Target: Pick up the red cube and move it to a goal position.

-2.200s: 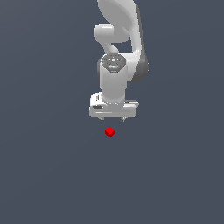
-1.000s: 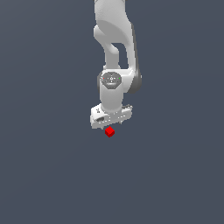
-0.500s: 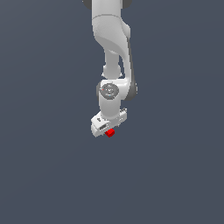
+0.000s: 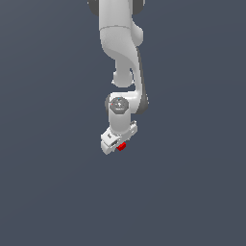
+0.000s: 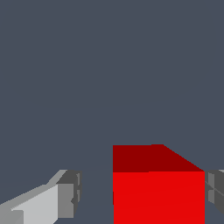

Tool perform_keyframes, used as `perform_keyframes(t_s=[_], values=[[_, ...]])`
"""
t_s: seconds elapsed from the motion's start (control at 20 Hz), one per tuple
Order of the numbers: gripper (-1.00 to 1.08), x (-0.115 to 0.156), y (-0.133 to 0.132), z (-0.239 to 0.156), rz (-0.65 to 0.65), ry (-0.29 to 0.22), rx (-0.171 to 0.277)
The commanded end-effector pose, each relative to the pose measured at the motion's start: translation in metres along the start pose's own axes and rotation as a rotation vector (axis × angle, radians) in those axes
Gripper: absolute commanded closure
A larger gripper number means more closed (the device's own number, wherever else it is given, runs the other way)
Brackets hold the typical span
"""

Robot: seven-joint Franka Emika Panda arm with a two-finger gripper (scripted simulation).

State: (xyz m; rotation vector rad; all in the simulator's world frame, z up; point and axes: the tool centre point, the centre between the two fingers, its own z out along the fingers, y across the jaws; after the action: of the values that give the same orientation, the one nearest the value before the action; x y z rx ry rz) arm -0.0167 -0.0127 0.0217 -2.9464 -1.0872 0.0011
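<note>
Wrist view: the small matte bright-red cube [image 5: 158, 188] sits between the white end effector [image 5: 142, 192] fingers, touching one grey pad [image 5: 214, 190], a gap beside the other; open, gripping nothing

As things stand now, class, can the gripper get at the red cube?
Probably yes. The red cube already sits between the open gripper's fingers, close against one and with a gap to the other, and nothing else lies between them.

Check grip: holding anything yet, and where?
Nothing held. The red cube sits between open fingers; a gap shows on one side, the other side looks close.
</note>
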Motion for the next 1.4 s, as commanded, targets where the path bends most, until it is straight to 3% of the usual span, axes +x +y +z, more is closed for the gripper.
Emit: perform_keyframes(t_s=[0.0,0.05,0.1,0.8,1.35], values=[[-0.92,0.0,0.001,0.002,-0.01,0.001,-0.001],[-0.92,0.0,0.001,0.002,-0.01,0.001,-0.001],[1.08,0.0,0.001,0.002,-0.01,0.001,-0.001],[1.08,0.0,0.002,-0.004,-0.01,0.0,-0.001],[1.08,-0.006,0.021,-0.07,-0.011,0.0,-0.001]])
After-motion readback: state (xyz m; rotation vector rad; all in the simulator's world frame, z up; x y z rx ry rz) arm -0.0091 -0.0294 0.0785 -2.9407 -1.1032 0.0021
